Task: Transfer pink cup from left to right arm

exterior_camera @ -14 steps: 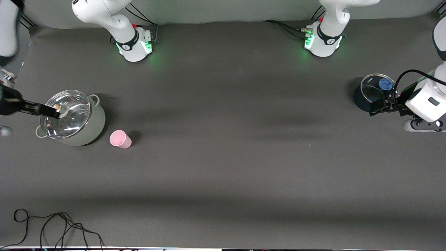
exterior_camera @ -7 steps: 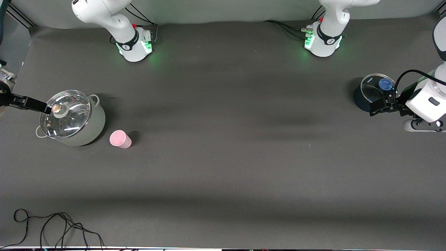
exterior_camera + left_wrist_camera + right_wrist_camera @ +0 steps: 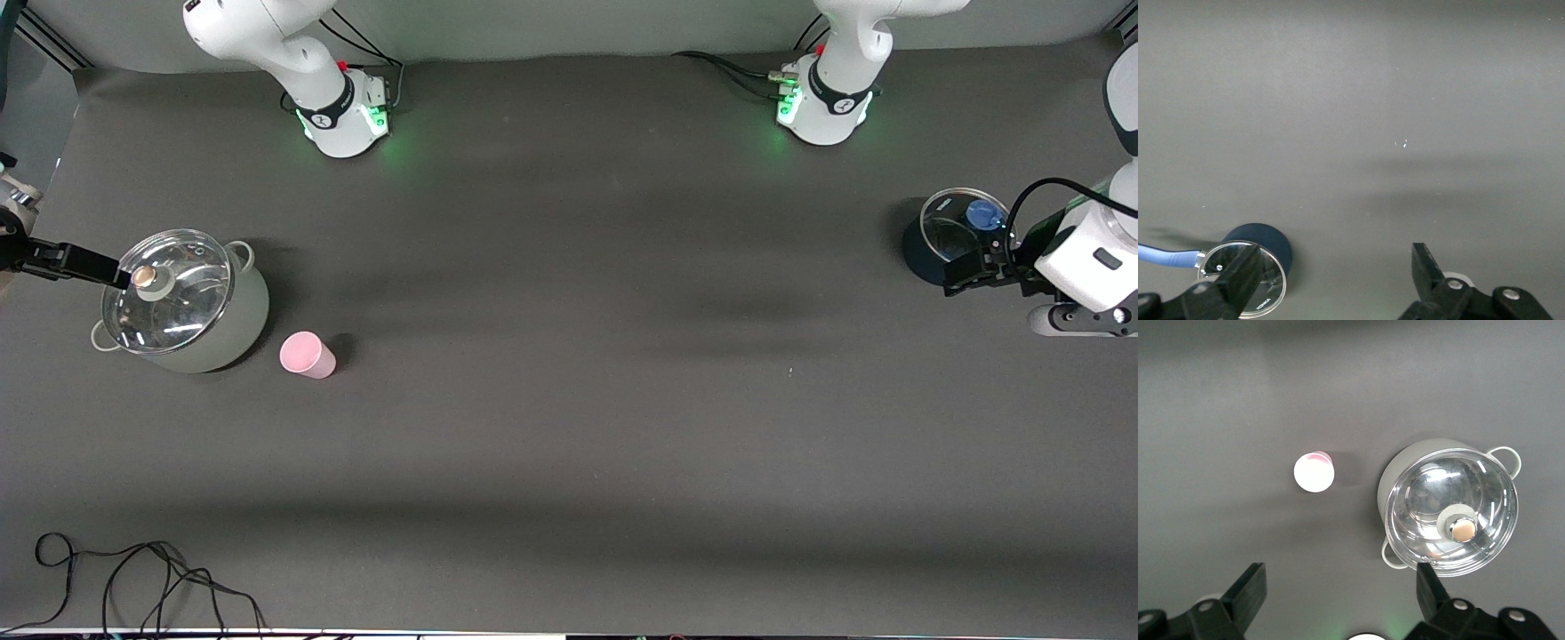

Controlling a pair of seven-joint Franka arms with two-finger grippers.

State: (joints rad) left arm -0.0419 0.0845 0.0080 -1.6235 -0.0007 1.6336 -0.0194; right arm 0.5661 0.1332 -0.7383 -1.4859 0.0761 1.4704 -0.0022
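Both grippers hang with their jaws wide apart and nothing between them. Taking the grey pot [image 3: 182, 302] with the glass lid as the landmark: the pink cup [image 3: 308, 355] stands on the table just beside it, a little nearer the front camera and toward the left arm's end, held by neither arm. A second ago the right gripper [image 3: 84, 265] reached in over the lid's knob; it has since drawn back only a little and then barely moved, while the cup has not shifted. The left gripper [image 3: 969, 271] waits well apart from the pot, over the dark lidded container [image 3: 933, 240]. My reading: the cup already sits at the right arm's end, so whether a handover has finished or is still to come cannot be told from this.
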